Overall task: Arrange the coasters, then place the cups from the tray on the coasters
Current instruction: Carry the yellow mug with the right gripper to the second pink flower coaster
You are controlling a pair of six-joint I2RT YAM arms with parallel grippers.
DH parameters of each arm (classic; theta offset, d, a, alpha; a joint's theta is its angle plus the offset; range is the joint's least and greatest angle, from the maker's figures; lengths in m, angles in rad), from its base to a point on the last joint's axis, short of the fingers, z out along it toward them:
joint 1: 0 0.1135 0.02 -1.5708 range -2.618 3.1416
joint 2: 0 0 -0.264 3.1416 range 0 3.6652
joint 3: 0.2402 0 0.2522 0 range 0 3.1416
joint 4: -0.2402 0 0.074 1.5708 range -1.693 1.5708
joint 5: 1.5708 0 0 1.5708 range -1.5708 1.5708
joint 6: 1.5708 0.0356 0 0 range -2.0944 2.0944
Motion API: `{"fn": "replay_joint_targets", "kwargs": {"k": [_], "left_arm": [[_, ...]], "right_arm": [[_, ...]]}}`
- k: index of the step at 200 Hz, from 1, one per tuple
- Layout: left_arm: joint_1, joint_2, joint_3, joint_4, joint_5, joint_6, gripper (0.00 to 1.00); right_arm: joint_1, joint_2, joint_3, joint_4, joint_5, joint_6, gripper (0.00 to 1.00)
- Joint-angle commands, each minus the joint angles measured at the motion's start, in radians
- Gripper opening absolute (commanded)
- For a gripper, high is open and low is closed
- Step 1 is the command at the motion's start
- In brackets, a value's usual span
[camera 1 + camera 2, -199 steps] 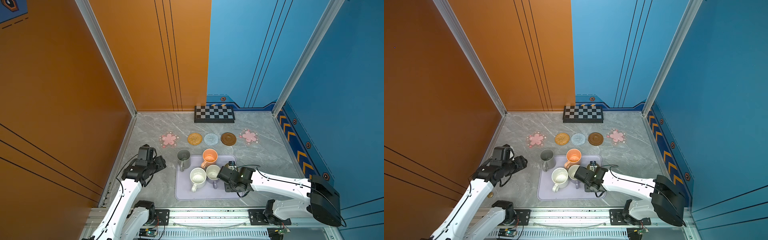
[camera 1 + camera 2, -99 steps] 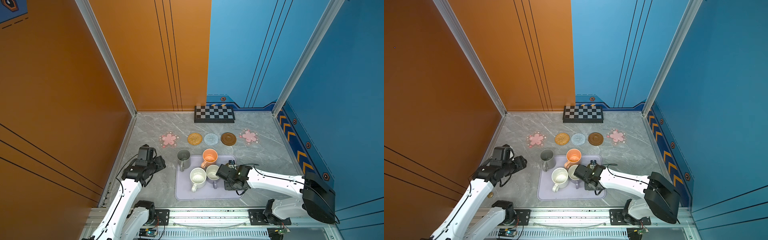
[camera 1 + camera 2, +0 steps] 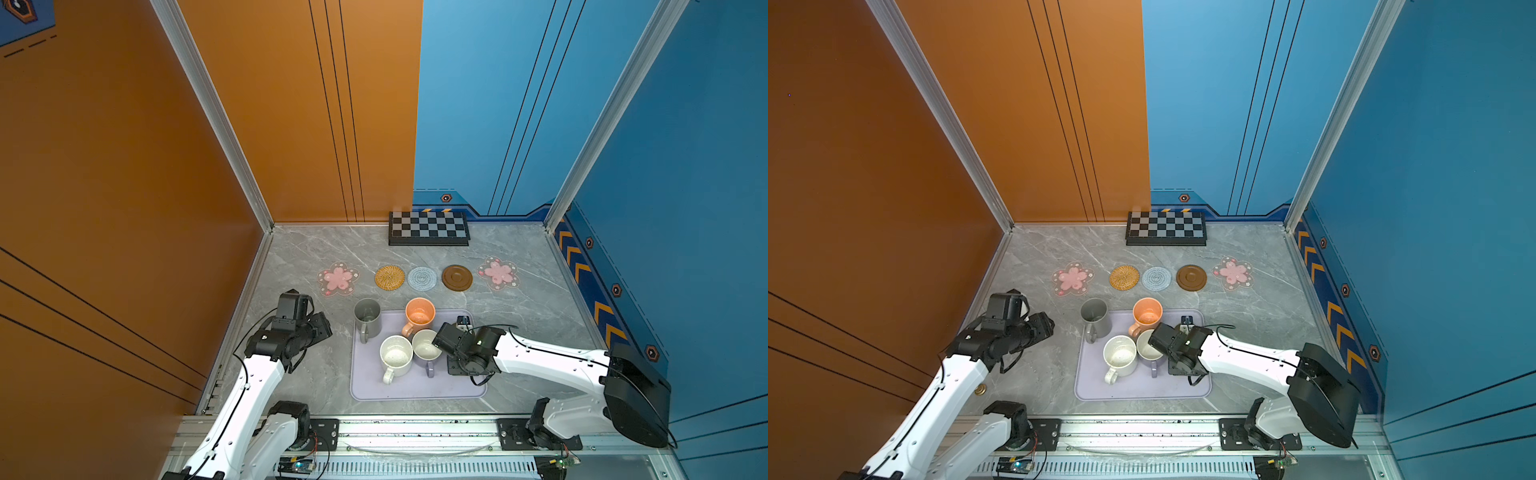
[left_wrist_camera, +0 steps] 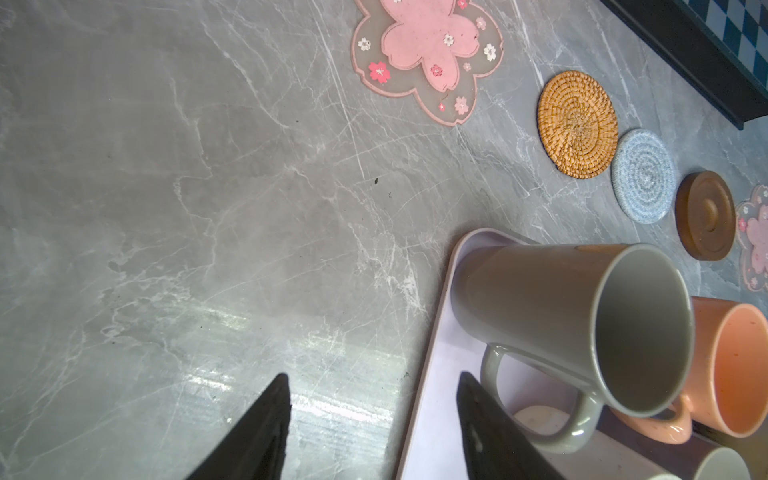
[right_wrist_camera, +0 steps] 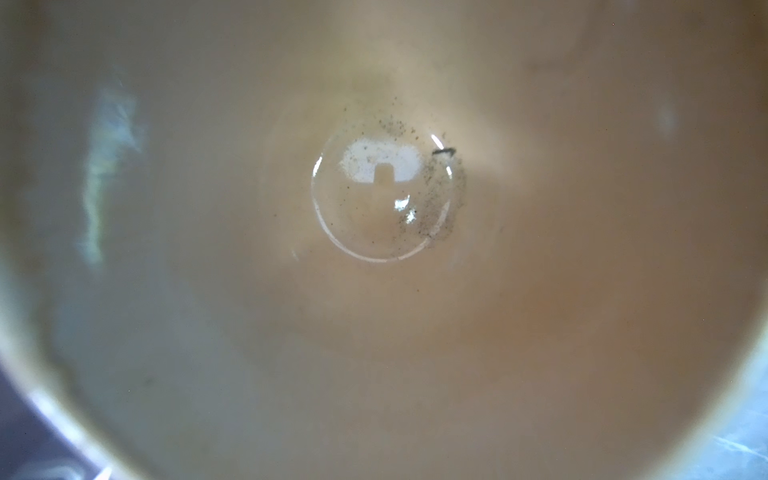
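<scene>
Cream glaze fills the right wrist view, and that marks the change. The right pincer (image 3: 443, 342) stood half open a second ago, a little back from the mugs. It has now edged in on a fifth cup beside the lavender one (image 3: 424, 345) and drawn its jaws nearly together. Its fingers are hidden under the wrist in both top views, so a grip on the fifth cup's rim is my reading rather than something plainly shown, and nothing has lifted. The lavender cup stands on the tray (image 3: 415, 388), touching or nearly touching the speckled white cup (image 3: 395, 357). The orange cup (image 3: 419, 313) is just beyond it, and the grey cup (image 3: 367, 318) stands at the tray's far left corner. The fifth cup is mostly hidden in the top views. Past the tray, the coasters (image 3: 422, 278) lie in a neat row on the worktop (image 3: 528, 324), all five bare. The left pincer (image 4: 372, 386) hangs moderately wide and empty near the tray's left edge, unmoved. Arranging looks finished, and the first cup transfer seems to be starting. With neighbours so close, a straight lift would be safest.
</scene>
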Motion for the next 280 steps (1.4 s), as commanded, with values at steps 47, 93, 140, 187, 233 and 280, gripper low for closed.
{"fn": "replay_joint_targets", "kwargs": {"k": [47,93,140,187,233,280], "left_arm": [[-0.01,-0.003,-0.012,-0.024,-0.038,0.009,0.64],[-0.005,0.014,-0.007,-0.024,-0.048,0.013,0.64],[0.005,0.011,-0.005,-0.028,-0.056,0.014,0.64],[0.01,0.029,0.01,-0.03,-0.064,0.02,0.64],[0.018,0.067,0.054,-0.032,-0.082,0.018,0.68],[0.025,0.154,0.126,-0.031,-0.11,-0.003,0.79]], "right_arm": [[-0.011,-0.086,-0.016,-0.006,0.052,-0.034,0.0],[-0.043,-0.187,0.036,-0.073,0.148,-0.093,0.0],[-0.144,-0.242,0.076,-0.105,0.195,-0.183,0.0],[-0.325,-0.239,0.142,-0.1,0.191,-0.331,0.0],[-0.47,-0.18,0.204,0.015,0.122,-0.56,0.0],[-0.635,-0.086,0.276,0.072,0.002,-0.667,0.0]]}}
